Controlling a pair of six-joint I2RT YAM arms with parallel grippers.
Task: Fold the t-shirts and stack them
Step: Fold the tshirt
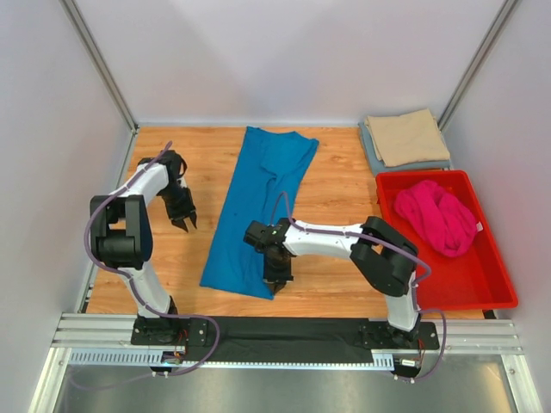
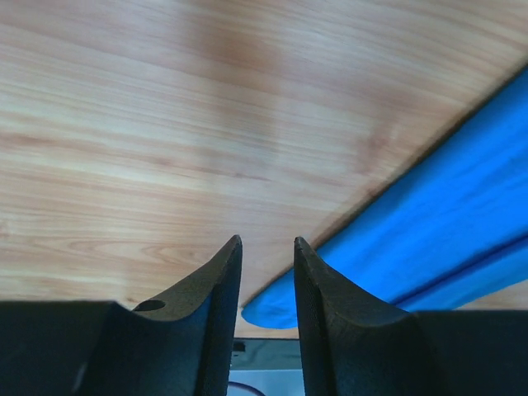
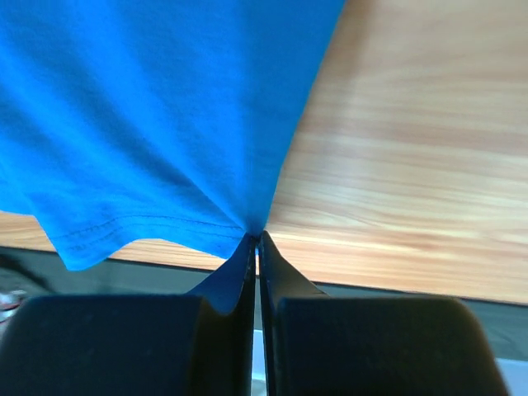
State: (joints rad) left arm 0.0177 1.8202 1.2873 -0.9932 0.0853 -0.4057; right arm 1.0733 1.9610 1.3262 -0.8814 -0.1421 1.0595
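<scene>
The near hem of the bright blue cloth t-shirt is pinched by the closed right gripper; left of it, the empty left gripper is held slightly parted.

Light wood tabletop; plain white walls; aluminium corner posts; soft, even light.

1. We see a wooden desk with pale grain running side to side.
2. We find a red plastic bin at its right edge.
3. We note a black strip along its near edge, beside silver rails.
</scene>
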